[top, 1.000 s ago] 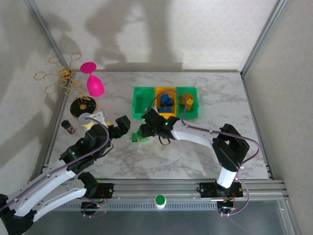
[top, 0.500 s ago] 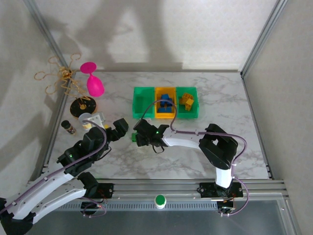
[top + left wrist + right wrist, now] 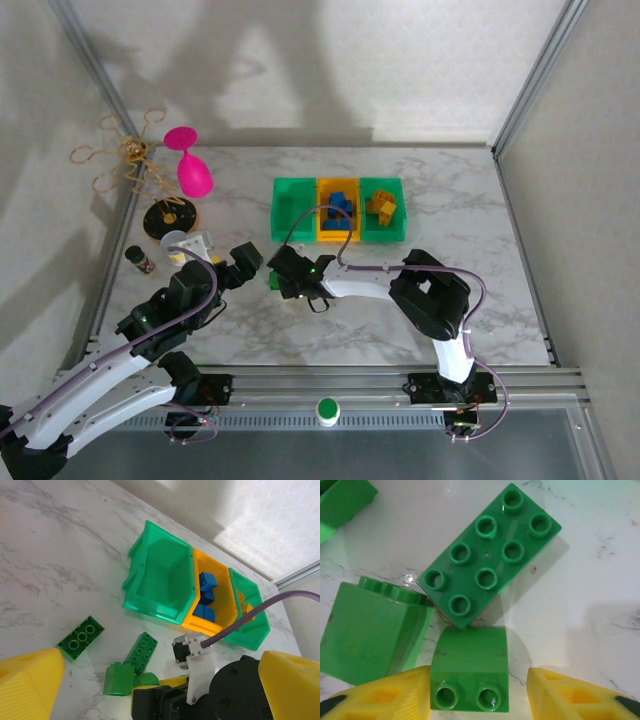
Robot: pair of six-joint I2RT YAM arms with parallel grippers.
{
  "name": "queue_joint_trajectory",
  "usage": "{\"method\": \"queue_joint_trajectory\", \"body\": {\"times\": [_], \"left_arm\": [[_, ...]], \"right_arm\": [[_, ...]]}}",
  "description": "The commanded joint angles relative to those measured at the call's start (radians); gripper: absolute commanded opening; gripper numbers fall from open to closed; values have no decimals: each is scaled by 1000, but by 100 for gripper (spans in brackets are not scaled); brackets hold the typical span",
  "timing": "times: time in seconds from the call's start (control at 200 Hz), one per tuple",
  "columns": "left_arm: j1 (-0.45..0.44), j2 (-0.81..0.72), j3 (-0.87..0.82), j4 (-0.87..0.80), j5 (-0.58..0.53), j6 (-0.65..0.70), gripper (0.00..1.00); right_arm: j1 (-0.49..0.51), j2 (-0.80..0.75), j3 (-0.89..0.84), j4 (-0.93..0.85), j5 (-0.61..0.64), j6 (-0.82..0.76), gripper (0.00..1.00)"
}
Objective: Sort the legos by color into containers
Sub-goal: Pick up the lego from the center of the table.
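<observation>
Right claw (image 3: 476, 692) is closing, with its fingers (image 3: 385, 695) straddling a small green brick (image 3: 469, 655) on the worktop (image 3: 600, 580). Step in hand: grasping this brick. Next: clench squarely, lift clear of the eight-stud brick (image 3: 490, 555) just beside it, and carry to the empty green bin (image 3: 160, 575).

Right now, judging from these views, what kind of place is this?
Probably a robotics lab test cell: a marble-patterned table enclosed by aluminium frame posts and plain white panels, with a left arm and a right arm bolted to a rail at its near edge.
</observation>
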Motion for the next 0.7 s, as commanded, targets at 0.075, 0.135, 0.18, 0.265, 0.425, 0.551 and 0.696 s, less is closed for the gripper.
{"method": "queue_joint_trajectory", "body": {"times": [0.075, 0.135, 0.18, 0.265, 0.425, 0.551, 0.696], "left_arm": [[10, -10, -6, -17, -26, -6, 100], [10, -12, -8, -15, -26, -7, 100], [10, -11, -10, -13, -25, -8, 100], [10, -9, -10, -9, -24, -8, 100], [10, -5, -4, -6, -23, -3, 100], [10, -4, -1, -2, -24, 2, 100], [10, -1, 8, 7, -25, 12, 100]], "right_arm": [[9, 25, 35, -11, 34, -19, 45], [10, 21, 33, -9, 35, -22, 42], [9, 18, 30, -9, 35, -22, 41], [9, 15, 32, -13, 37, -25, 39], [10, 0, 33, -24, 40, -26, 35], [9, -37, 31, -30, 42, -32, 33], [8, -78, 42, -67, 61, -39, 32]]}}
